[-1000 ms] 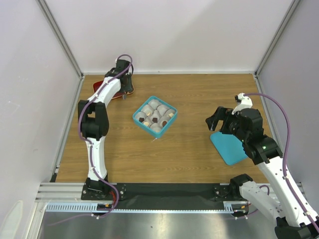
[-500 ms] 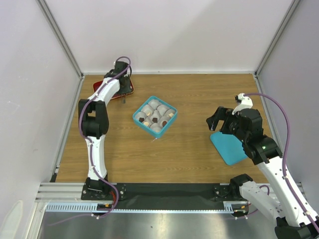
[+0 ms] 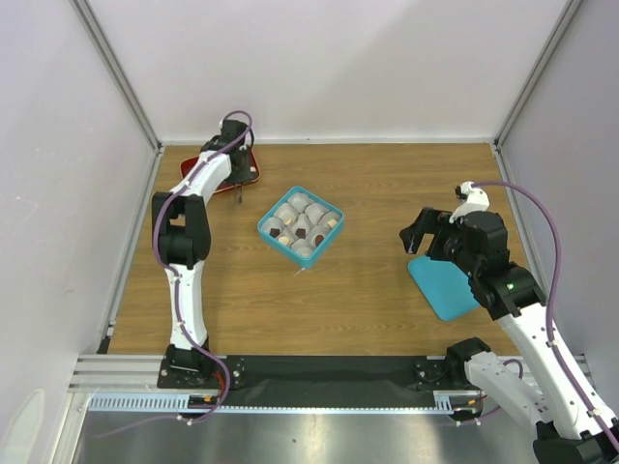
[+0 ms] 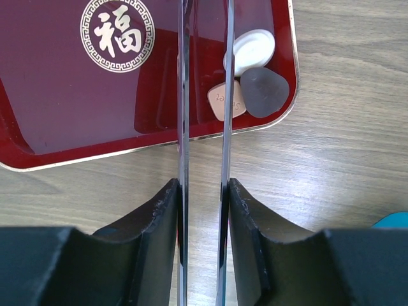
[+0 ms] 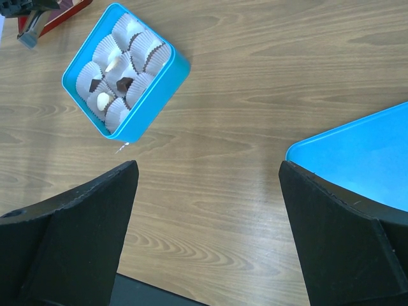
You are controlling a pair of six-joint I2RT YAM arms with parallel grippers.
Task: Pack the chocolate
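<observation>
Three chocolate pieces lie in the corner of the red tray (image 4: 64, 95): a white one (image 4: 252, 51), a tan one (image 4: 220, 102) and a dark one (image 4: 263, 91). My left gripper (image 4: 204, 185) is shut on metal tweezers (image 4: 183, 95), whose two blades reach over the tray with a gap between them. The right blade crosses the tan piece; the tips are out of frame. From above, the left gripper (image 3: 235, 155) hangs over the tray (image 3: 193, 159). The teal box (image 3: 301, 224) holds paper cups, some with chocolate (image 5: 125, 83). My right gripper (image 5: 207, 166) stands open above bare table.
The teal lid (image 3: 445, 285) lies flat at the right, just under my right arm, and shows in the right wrist view as the lid (image 5: 357, 159). White walls and metal posts close in the table on three sides. The teal box (image 5: 124, 70) sits mid-table.
My left gripper has shifted slightly toward the front over the tray, and the tweezers' blades have drawn a little closer. The right arm has not moved.
</observation>
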